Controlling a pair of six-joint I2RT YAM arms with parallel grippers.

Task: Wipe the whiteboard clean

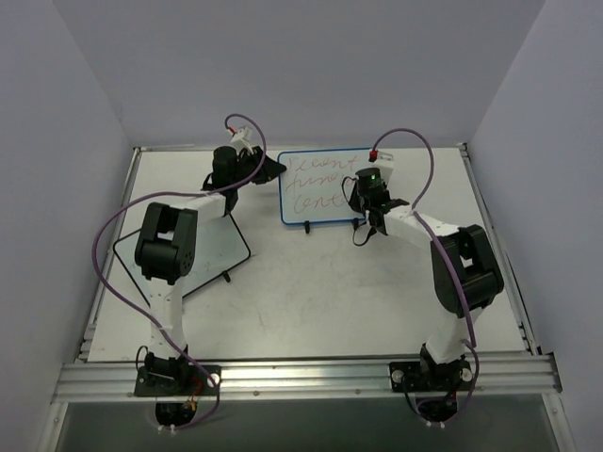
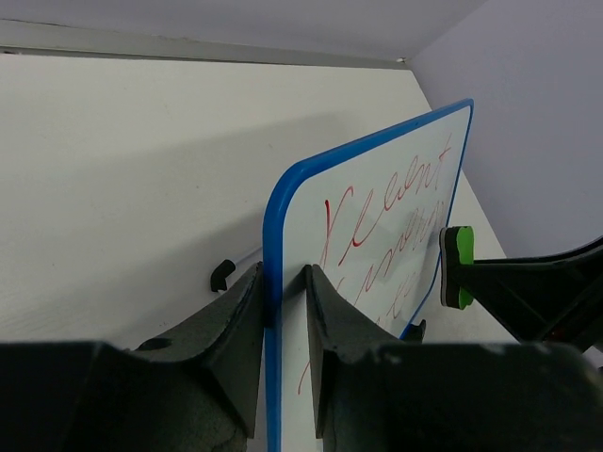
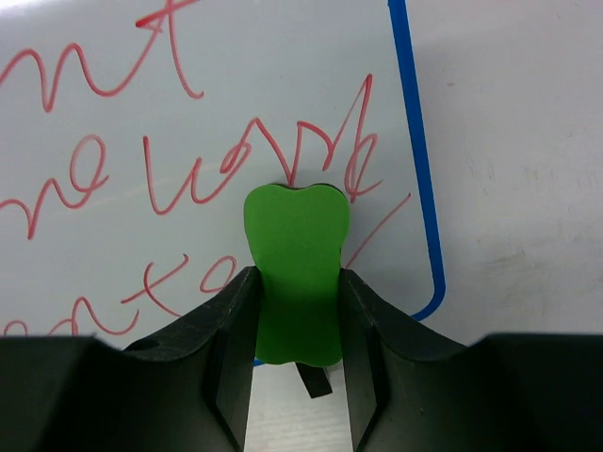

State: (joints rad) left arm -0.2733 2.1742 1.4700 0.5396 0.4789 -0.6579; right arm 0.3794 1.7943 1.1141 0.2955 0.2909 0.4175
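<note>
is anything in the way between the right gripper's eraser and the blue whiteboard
Nothing visible. The green eraser held in the right gripper faces the written side of the whiteboard with no object between them; whether it touches yet is unclear. The left gripper clamps the board's edge, off to one side.

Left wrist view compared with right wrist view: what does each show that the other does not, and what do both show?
Only the left wrist view: the left gripper shut on the blue-framed edge of the upright whiteboard, with a black foot beside it on the table.
Only the right wrist view: the green eraser's tooth-like outline, seen flat on.
Both: the board's red writing and the green eraser in front of it.
</note>
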